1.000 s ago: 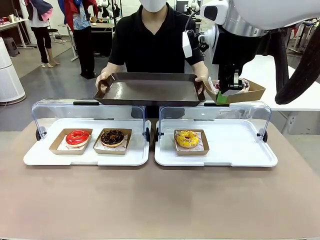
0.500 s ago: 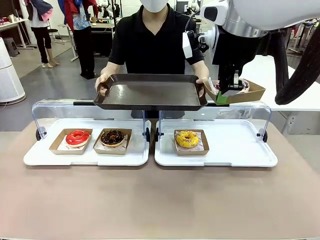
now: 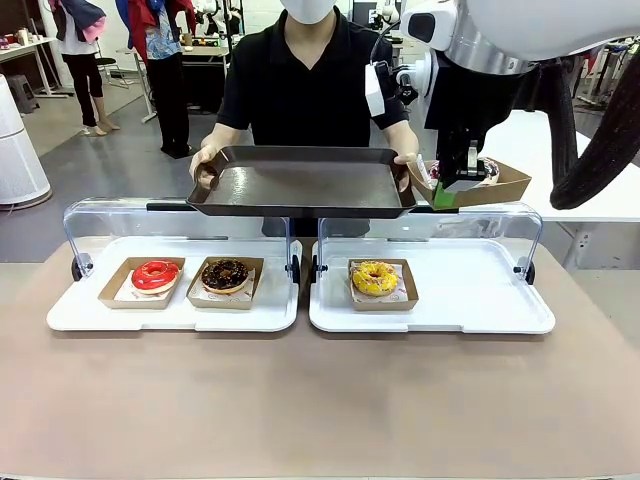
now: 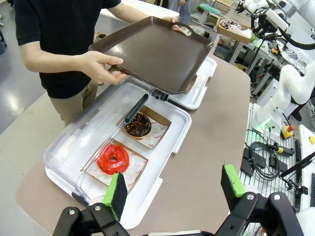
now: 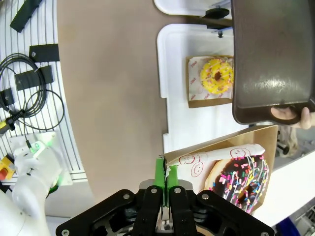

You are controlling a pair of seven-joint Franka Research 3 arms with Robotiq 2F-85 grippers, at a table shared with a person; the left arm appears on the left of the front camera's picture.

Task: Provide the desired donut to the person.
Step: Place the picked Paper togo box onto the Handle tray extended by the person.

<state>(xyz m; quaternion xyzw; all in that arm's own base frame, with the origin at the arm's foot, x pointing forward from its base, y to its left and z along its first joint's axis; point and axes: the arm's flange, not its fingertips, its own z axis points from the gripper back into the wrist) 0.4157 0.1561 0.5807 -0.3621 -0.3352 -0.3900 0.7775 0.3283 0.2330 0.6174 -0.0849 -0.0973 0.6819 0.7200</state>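
While the person point(image 3: 305, 90) holds a dark brown serving tray point(image 3: 300, 188) level in both hands above the far edge of the table point(image 3: 320, 400), the right gripper point(image 3: 447, 192) hangs raised just beside that tray's right end. Its jaws are pinched tight on the rim of a cardboard boat point(image 5: 251, 136), with only the thin card wall between the green pads. In the boat, on printed paper, lies a chocolate donut with coloured sprinkles point(image 5: 239, 179). From the front it is mostly hidden behind the gripper, so I cannot tell there whether boat and serving tray touch; the wrist view suggests a narrow gap.

Left gripper point(image 4: 174, 184): jaws spread wide, nothing between them, held above the table's left end.

On the table sit two white display trays with clear lids swung up. The left one point(image 3: 170, 315) holds a red donut point(image 3: 155, 274) and a chocolate donut point(image 3: 225, 274) with small yellow-orange sprinkles, side by side. The right one point(image 3: 470, 290) holds a yellow donut point(image 3: 375, 277).
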